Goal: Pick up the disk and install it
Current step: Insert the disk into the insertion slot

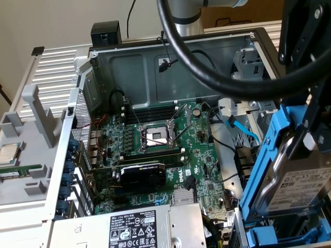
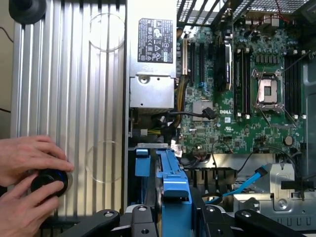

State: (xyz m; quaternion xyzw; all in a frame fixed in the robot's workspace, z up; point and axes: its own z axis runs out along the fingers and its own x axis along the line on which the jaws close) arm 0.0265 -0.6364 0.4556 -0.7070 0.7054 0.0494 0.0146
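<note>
Wrist view, pincer (image 2: 176, 218) pinching disk (image 2: 171, 177), open computer case (image 2: 308, 84) holding motherboard (image 2: 237, 123), power supply (image 2: 153, 74)

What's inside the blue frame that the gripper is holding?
A silver disk with a white label sits in the blue frame. The gripper covers its upper end; its underside is hidden.

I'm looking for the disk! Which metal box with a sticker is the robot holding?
The flat silver hard drive with the white label, in the bright blue plastic frame, clamped in the black gripper. The grey power-supply box sits in the case.
</note>
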